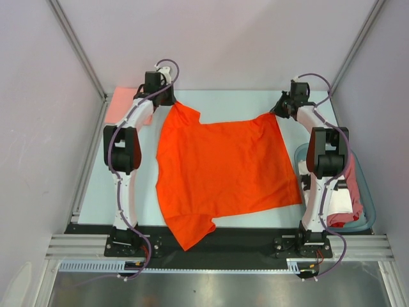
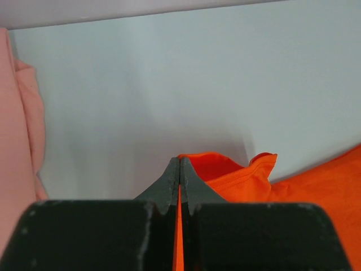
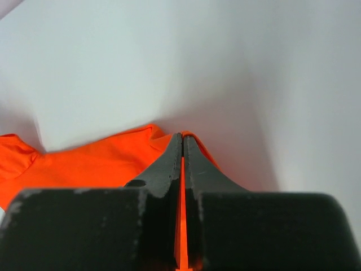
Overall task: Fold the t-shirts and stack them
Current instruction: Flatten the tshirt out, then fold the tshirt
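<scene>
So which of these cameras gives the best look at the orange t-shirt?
The top external view: it shows the whole orange t-shirt spread out, both far corners held. The left wrist view shows only a bunched corner past the shut left gripper; the right wrist view, just an edge pinched in the right gripper.

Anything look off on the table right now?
Orange t-shirt lies skewed, and one sleeve spills off the table's near edge onto the black base strip. The left end effector and right end effector pinch its far corners. Nothing else stands out.
</scene>
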Motion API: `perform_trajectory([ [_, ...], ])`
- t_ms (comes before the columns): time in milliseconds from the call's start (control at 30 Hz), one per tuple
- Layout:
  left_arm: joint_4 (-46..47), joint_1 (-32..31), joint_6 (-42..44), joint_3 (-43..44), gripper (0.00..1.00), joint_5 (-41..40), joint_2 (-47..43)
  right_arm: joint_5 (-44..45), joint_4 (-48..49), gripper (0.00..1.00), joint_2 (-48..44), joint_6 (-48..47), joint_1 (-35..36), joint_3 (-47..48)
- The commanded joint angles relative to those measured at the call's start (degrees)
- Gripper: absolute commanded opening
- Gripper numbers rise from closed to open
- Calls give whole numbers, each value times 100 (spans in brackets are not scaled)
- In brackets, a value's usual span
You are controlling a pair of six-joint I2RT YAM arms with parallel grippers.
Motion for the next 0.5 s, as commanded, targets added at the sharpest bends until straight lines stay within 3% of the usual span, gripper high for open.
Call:
perform_trajectory([
  [0, 21, 107, 95, 378, 0, -153, -54, -183, -435, 0, 336, -135, -150, 739],
  [300, -207, 239, 16, 607, 0, -21, -80, -297, -997, 2, 925, -381, -185, 1716],
  [467, -479, 239, -151, 466, 0, 49, -229, -394, -1867, 1, 1312, -162, -282, 2578],
])
